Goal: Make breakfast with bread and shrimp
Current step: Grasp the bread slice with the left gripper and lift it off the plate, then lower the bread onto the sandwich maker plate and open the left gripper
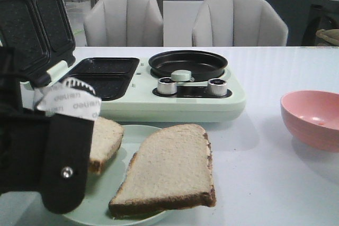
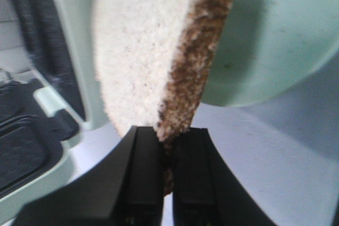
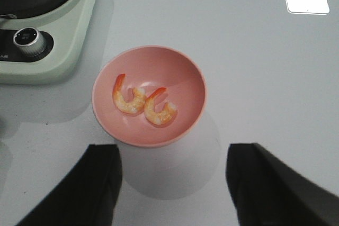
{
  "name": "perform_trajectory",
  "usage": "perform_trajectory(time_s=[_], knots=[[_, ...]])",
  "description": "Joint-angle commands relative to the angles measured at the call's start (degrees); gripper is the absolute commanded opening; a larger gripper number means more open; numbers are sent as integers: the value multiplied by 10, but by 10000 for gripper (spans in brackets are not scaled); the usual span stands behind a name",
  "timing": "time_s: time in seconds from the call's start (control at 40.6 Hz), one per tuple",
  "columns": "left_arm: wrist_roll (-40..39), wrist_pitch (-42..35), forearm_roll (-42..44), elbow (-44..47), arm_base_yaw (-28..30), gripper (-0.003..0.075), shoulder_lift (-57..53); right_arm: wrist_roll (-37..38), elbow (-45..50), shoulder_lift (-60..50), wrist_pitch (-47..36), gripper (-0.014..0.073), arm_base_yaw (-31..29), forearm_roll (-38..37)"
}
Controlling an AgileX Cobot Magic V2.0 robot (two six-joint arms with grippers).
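Note:
Two bread slices lie over a pale green plate (image 1: 137,130) at the front left. The large slice (image 1: 169,168) lies flat, and the other slice (image 1: 106,138) runs behind my left arm (image 1: 58,162). In the left wrist view my left gripper (image 2: 167,141) is shut on the brown crust edge of a bread slice (image 2: 143,51), with the plate (image 2: 275,41) behind it. Two curled orange shrimp (image 3: 127,99) (image 3: 160,109) lie in a pink bowl (image 3: 185,78). My right gripper (image 3: 175,152) hangs open above the table just short of the bowl, holding nothing.
A mint-green breakfast maker (image 1: 185,104) stands behind the plate, with a round black pan (image 1: 188,63), two knobs, open sandwich trays (image 1: 103,78) and a raised lid (image 1: 32,19). The pink bowl (image 1: 312,117) sits at the right. Two grey chairs stand beyond the table.

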Motion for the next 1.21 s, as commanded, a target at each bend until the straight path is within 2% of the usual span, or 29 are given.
perform_trajectory(time_s=[0.0, 0.148, 0.345, 0.419, 0.764, 0.937, 1.06, 1.184], knots=[[-13, 97, 25, -12, -28, 100, -53, -3, -21, 1, -45, 536, -2, 0], [-13, 153, 96, -12, -42, 100, -129, -3, -21, 1, -45, 536, -2, 0], [-13, 146, 249, -12, -1, 100, -195, -3, -21, 1, -45, 536, -2, 0], [-16, 111, 249, -30, 34, 100, -197, -3, -21, 1, -45, 536, -2, 0], [-11, -168, 249, -178, 273, 100, -134, -3, -21, 1, -45, 536, -2, 0], [-9, -191, 249, -255, 346, 100, -48, -3, -21, 1, -45, 536, -2, 0], [-9, -203, 249, -307, 376, 100, 17, -3, -21, 1, -45, 536, -2, 0], [-9, -250, 249, -359, 405, 100, 78, -3, -21, 1, -45, 536, -2, 0]])
